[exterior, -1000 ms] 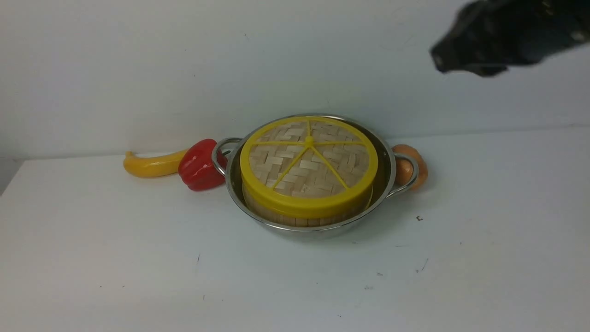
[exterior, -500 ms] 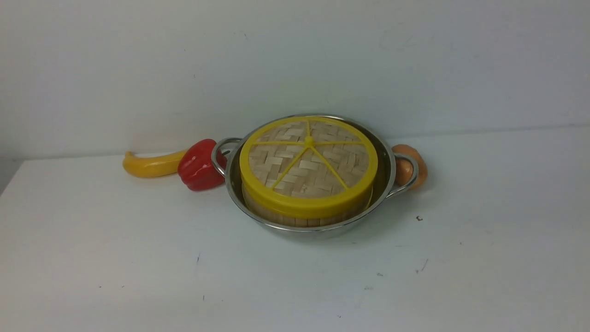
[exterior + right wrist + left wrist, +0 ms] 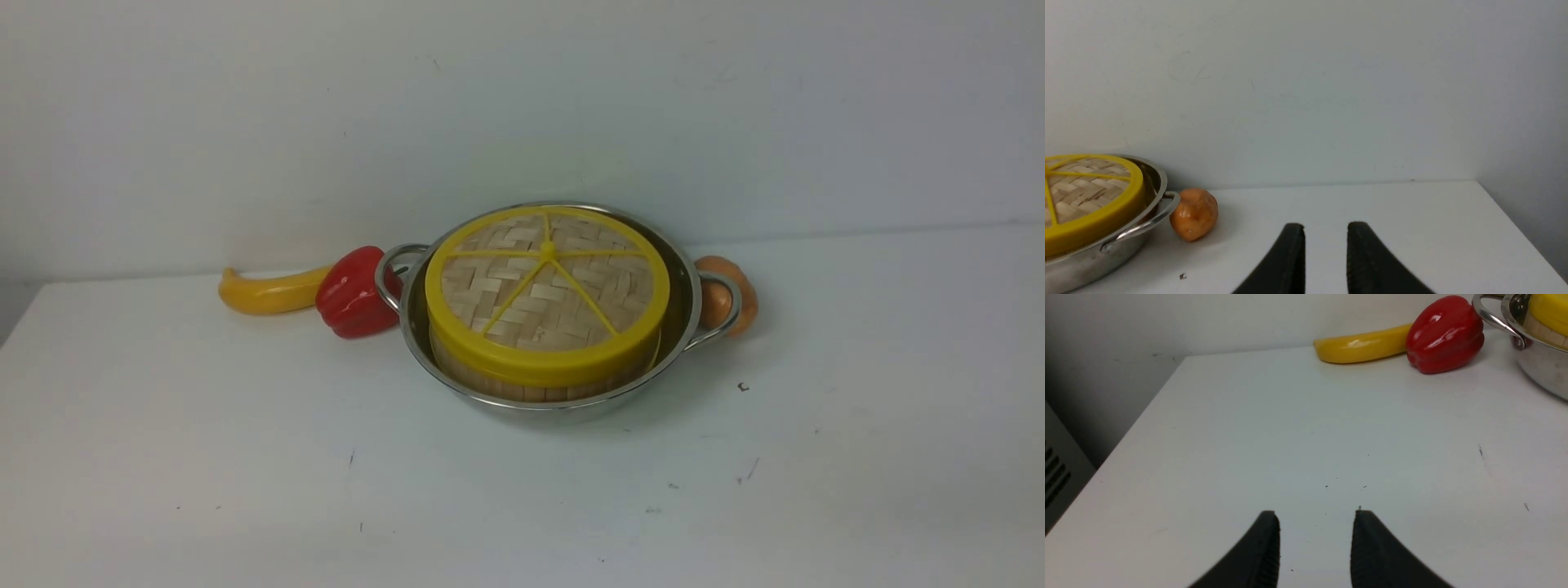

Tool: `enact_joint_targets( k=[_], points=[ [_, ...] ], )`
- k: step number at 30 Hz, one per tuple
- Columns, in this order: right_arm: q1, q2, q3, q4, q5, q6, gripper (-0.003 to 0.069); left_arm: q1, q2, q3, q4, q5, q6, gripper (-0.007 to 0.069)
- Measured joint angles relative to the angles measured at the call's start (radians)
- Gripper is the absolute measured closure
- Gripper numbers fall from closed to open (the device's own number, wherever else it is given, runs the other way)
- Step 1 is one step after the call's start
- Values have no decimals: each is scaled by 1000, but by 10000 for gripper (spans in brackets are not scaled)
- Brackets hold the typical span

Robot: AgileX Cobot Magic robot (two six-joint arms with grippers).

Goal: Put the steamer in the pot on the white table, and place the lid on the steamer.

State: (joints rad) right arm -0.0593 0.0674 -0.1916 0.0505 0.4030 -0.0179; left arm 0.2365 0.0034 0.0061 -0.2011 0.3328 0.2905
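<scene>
lid (image 3: 546, 278) flat on steamer (image 3: 522, 385), seated inside steel pot (image 3: 571, 406) on white table (image 3: 245, 457).

The steamer (image 3: 539, 384) is largely concealed: the lid (image 3: 545, 290) covers its top and the pot (image 3: 563, 406) wall hides its lower part, so only a band of slats shows in the front view. The pot's rear wall sits behind the lid. The orange-brown round item (image 3: 720, 296) is partly screened by the pot's right handle (image 3: 718, 314); its identity cannot be determined. In the left wrist view the pot is cut off by the frame edge. Both grippers are outside the front view; each wrist view shows fingertips only, left (image 3: 1267, 547) and right (image 3: 1290, 261)
</scene>
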Motion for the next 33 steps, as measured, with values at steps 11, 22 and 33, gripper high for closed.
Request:
enact_joint_targets(
  k=[11,22,33],
  points=[
    [41,-67,76,-5,40,0,452,0,0,0,0,-1,0,384],
    [70,-67,152,-50,14,0,426,0,0,0,0,-1,0,384],
    [70,-67,200,-50,-50,0,417,0,0,0,0,-1,0,384]
  ],
)
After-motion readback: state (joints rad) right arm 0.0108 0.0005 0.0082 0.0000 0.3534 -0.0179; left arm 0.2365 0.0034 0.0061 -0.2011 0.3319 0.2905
